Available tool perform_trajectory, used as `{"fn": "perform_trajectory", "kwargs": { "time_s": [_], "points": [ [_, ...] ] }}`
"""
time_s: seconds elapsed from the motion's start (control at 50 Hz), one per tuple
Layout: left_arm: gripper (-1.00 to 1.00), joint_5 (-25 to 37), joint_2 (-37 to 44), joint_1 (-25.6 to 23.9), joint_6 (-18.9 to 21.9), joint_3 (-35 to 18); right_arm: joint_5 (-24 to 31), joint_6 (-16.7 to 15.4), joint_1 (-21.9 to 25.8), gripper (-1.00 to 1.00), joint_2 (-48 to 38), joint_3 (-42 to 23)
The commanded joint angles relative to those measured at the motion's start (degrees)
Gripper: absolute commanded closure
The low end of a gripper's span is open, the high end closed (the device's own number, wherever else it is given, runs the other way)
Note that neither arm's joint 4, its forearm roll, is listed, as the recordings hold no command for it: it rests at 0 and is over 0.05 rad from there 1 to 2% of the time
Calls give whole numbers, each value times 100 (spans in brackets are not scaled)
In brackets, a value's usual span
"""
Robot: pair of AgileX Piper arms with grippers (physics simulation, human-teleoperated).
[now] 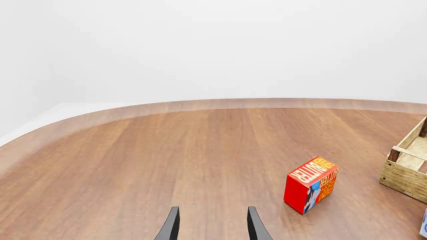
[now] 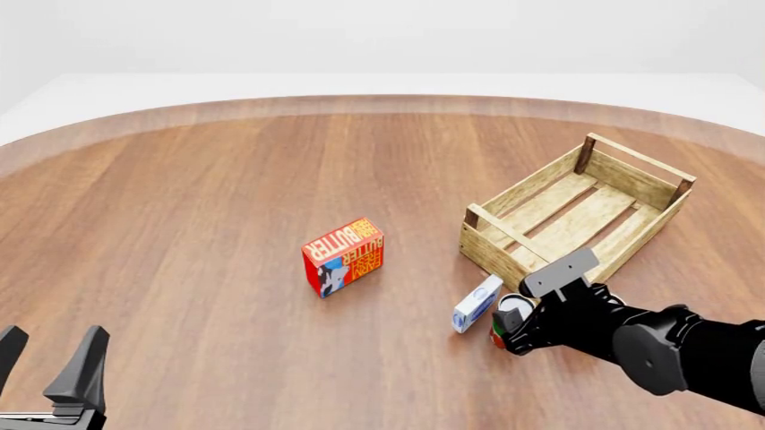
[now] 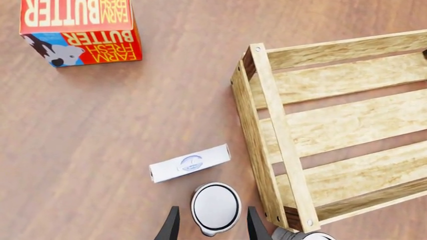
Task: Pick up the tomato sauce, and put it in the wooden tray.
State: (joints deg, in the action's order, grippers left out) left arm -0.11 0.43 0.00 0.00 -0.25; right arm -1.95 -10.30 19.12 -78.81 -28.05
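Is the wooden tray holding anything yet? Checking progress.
No: the right wrist view shows only bare slats inside the wooden tray.

Rendered under bright, even, diffuse light, sharply focused throughout, with only faint soft shadows beneath the butter box (image 2: pixel 343 257) and wooden tray (image 2: pixel 502 235), without glare, blur or edge distortion.

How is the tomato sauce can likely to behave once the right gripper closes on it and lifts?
The tomato sauce looks like a rigid round can standing upright, so it probably won't deform. Its smooth curved wall may slip or twist between the right gripper fingers. If tipped over, it would likely roll toward the small white box or the wooden tray.
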Motion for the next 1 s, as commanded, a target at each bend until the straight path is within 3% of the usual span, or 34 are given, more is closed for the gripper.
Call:
{"fn": "perform_trajectory", "kwargs": {
  "time_s": [0.02,0.48,0.76,0.78,1.0],
  "points": [
    [-100,0,0,0,0,0,-91,29,32,-100,-143,-1],
    [-100,0,0,0,0,0,-387,117,49,-100,-416,101],
    [-100,0,0,0,0,0,-451,1,-12,-100,-366,161],
    [-100,0,0,0,0,0,-459,-6,-32,100,-352,172],
    [-100,0,0,0,0,0,-464,-63,10,100,-298,223]
  ]
}}
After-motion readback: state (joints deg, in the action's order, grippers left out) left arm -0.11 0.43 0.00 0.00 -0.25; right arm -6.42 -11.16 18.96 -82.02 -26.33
